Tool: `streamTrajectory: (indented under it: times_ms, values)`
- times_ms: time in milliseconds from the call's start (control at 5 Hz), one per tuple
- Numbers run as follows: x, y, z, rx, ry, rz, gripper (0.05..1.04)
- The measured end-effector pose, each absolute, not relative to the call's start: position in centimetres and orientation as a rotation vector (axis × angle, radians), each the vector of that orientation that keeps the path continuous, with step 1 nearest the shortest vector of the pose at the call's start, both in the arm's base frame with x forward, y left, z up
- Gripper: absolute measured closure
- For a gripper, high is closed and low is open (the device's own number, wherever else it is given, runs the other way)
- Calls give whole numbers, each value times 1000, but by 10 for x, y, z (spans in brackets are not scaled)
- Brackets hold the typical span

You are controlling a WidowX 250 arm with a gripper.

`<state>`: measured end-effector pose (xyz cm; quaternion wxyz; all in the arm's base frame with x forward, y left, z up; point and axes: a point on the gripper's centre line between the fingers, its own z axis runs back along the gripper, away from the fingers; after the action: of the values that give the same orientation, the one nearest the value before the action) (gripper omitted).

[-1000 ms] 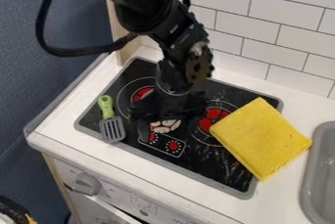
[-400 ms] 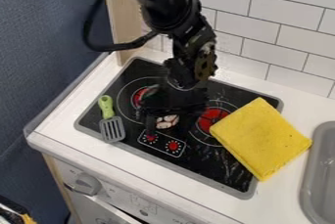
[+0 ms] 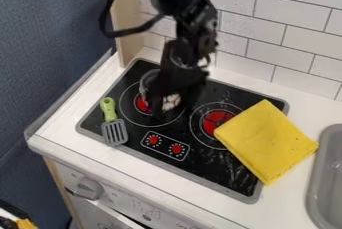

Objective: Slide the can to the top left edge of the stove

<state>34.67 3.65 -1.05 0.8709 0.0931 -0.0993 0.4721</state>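
My black gripper (image 3: 176, 86) hangs low over the left rear part of the stove (image 3: 234, 173), around the left rear burner. Right at the gripper is the can (image 3: 172, 101), mostly hidden behind it. A patch of its pale, patterned side shows below the gripper, and a grey rounded part that seems to belong to it shows at the gripper's upper left. Whether the can stands upright or is tilted, I cannot tell.
A spatula (image 3: 115, 132) with a green handle lies across the stove's left edge. The folded yellow cloth (image 3: 266, 141) covers part of its right side. A grey sink (image 3: 327, 173) is at the far right, and a tiled wall (image 3: 294, 33) rises behind.
My gripper has moved back toward the rear of the stove, and the can has travelled with it. Both red control marks at the front are now uncovered.
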Motion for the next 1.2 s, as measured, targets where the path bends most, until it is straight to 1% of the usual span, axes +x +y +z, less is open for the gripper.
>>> streamTrajectory:
  times_ms: [400,1000,1200]
  values:
    - [367,61,-3,199,-250,1089,83]
    - [376,64,-1,175,-273,1122,83]
    - [376,60,17,152,-309,1125,83]
